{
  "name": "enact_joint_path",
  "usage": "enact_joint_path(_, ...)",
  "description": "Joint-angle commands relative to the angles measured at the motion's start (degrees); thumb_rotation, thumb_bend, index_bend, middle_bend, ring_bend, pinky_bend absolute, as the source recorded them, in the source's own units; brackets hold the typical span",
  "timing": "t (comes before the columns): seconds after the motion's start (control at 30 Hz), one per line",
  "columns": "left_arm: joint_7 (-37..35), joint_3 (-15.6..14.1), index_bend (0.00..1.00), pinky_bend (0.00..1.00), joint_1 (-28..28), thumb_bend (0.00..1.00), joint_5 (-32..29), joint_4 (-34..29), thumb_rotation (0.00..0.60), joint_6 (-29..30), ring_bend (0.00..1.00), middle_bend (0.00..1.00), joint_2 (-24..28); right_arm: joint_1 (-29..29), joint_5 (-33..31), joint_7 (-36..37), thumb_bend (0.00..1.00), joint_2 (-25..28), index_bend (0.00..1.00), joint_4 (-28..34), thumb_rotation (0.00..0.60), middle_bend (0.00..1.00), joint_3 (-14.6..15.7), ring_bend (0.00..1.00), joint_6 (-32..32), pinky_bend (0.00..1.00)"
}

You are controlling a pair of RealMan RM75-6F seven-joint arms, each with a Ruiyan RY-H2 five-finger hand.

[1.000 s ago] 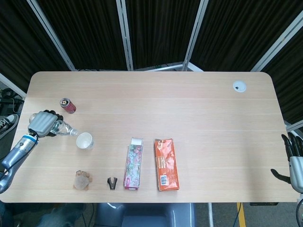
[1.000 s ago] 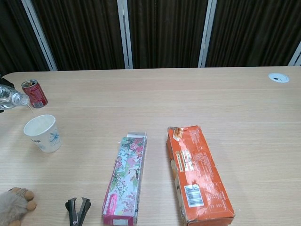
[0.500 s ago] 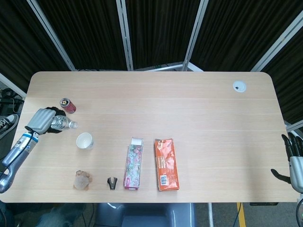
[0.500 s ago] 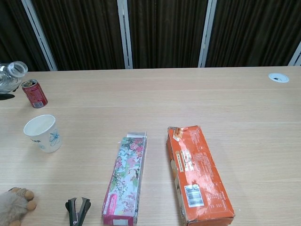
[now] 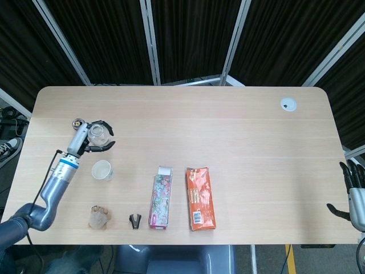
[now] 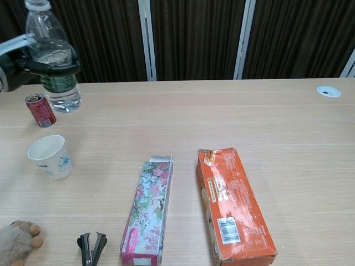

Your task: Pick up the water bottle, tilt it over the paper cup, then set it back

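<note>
Left hand (image 6: 39, 64) is wrapped around the water bottle (image 6: 55, 61), dark fingers (image 6: 58, 67) circling its middle. Bottle is held upright, uncapped, base lifted clear of the table (image 6: 233, 116) in the chest view. In the head view the bottle (image 5: 96, 135) is seen from above, gripped by the left hand (image 5: 85, 142), at about 12 o'clock from the paper cup (image 5: 101, 170) and just beside it.

Paper cup (image 6: 50, 157) stands upright on the table. Red can (image 6: 40, 110) is placed at 12 o'clock of the cup, just at 9 o'clock of the bottle's base in the chest view.

Right hand (image 5: 353, 191) is seen at the right frame edge, off the table's 3 o'clock side, fingers spread and nothing held.

Also on the table: floral box (image 6: 148, 213) and orange packet (image 6: 234, 205) laid side by side near centre, packet at 3 o'clock of the box; black staple remover (image 6: 91, 247) at 9 o'clock of the box's near end; furry toy (image 6: 15, 241) at 9 o'clock of that; white grommet (image 6: 329, 91) at the far right corner.
</note>
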State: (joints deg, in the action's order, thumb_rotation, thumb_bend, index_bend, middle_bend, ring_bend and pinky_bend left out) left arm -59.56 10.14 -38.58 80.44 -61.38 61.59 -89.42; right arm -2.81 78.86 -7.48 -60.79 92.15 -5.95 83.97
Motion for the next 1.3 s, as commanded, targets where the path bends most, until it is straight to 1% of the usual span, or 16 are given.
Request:
enact_joint_path(0.03, 3.7, 1.4, 0.59, 0.37, -1.5, 0.27, -2.3, -1.1, 0.600, -1.6, 0.35, 0.53, -4.8, -0.1, -0.4, 0.2, 0.00, 0.0, 0.00, -0.2, 0.600, 0.00, -0.1, 0.00, -0.3, 0.00)
enact_joint_path(0.1, 5.3, 1.5, 0.60, 0.37, -1.8, 0.27, -2.9, -0.1, 0.600, -1.8, 0.36, 0.53, -7.9, -0.2, -0.9, 0.7, 0.00, 0.0, 0.00, -0.3, 0.600, 0.00, -0.3, 0.00, -0.7, 0.00)
enact_joint_path(0.13, 5.5, 1.3, 0.59, 0.37, -2.2, 0.27, -3.4, 0.7, 0.600, -3.0, 0.36, 0.53, -9.9, -0.3, -1.3, 1.1, 0.00, 0.1, 0.00, -0.3, 0.600, 0.00, -0.4, 0.00, -1.1, 0.00)
enact_joint_path(0.27, 5.3, 1.5, 0.60, 0.37, -2.6, 0.27, -4.1, 4.1, 0.600, -4.4, 0.36, 0.53, -13.8, -0.3, -1.6, 1.6, 0.00, 0.2, 0.00, -0.5, 0.600, 0.00, -0.4, 0.00, -1.4, 0.00)
enact_joint_path(0.33, 5.1, 1.5, 0.60, 0.37, -2.7, 0.27, -4.1, 5.0, 0.600, -4.7, 0.36, 0.53, -14.5, -0.3, -1.7, 1.7, 0.00, 0.3, 0.00, -0.6, 0.600, 0.00, -0.4, 0.00, -1.5, 0.00)
enact_joint_path(0.5, 3.8, 1.4, 0.59, 0.36, -2.5, 0.26, -3.9, 9.5, 0.600, -4.7, 0.36, 0.53, -18.6, -0.4, -2.2, 3.8, 0.00, 0.6, 0.00, -0.8, 0.600, 0.00, -0.3, 0.00, -2.9, 0.00)
enact_joint_path(0.83, -0.6, 0.1, 0.59, 0.35, -2.0, 0.23, -2.4, 15.7, 0.600, -5.9, 0.36, 0.53, -23.6, -1.0, -3.2, 4.9, 0.00, 0.6, 0.00, -1.6, 0.600, 0.00, -0.3, 0.00, -4.6, 0.00)
enact_joint_path(0.93, -1.9, -0.3, 0.57, 0.35, -1.5, 0.19, -1.7, 17.3, 0.600, -5.6, 0.35, 0.52, -24.6, -1.0, -3.2, 4.8, 0.00, 0.5, 0.00, -1.6, 0.600, 0.00, -0.4, 0.00, -4.5, 0.00)
enact_joint_path(1.03, -3.3, -0.8, 0.55, 0.34, -1.0, 0.13, -0.8, 18.4, 0.600, -4.6, 0.32, 0.48, -25.3, -1.0, -3.2, 4.7, 0.00, 0.5, 0.00, -1.6, 0.600, 0.00, -0.3, 0.00, -4.5, 0.00)
enact_joint_path(1.1, -3.9, -1.3, 0.52, 0.30, -0.7, 0.09, -0.1, 18.8, 0.600, -3.9, 0.26, 0.43, -25.5, -1.0, -3.3, 4.8, 0.00, 0.5, 0.00, -1.5, 0.600, 0.00, -0.3, 0.00, -4.5, 0.00)
enact_joint_path(1.17, -4.5, -1.5, 0.47, 0.23, -0.6, 0.06, 0.4, 18.9, 0.600, -3.4, 0.18, 0.36, -25.6, -1.0, -3.2, 5.0, 0.00, 0.5, 0.00, -1.4, 0.600, 0.00, -0.3, 0.00, -4.6, 0.00)
enact_joint_path(1.23, -5.3, -1.8, 0.36, 0.15, -0.4, 0.03, 1.2, 18.9, 0.600, -2.5, 0.10, 0.26, -25.5, -1.0, -3.1, 5.1, 0.00, 0.5, 0.00, -1.4, 0.600, 0.00, -0.3, 0.00, -4.5, 0.00)
enact_joint_path(1.3, -5.4, -1.9, 0.30, 0.13, -0.1, 0.02, 1.7, 18.6, 0.600, -1.4, 0.08, 0.21, -25.2, -0.9, -2.9, 5.2, 0.00, 0.6, 0.00, -1.2, 0.600, 0.00, -0.2, 0.00, -4.3, 0.00)
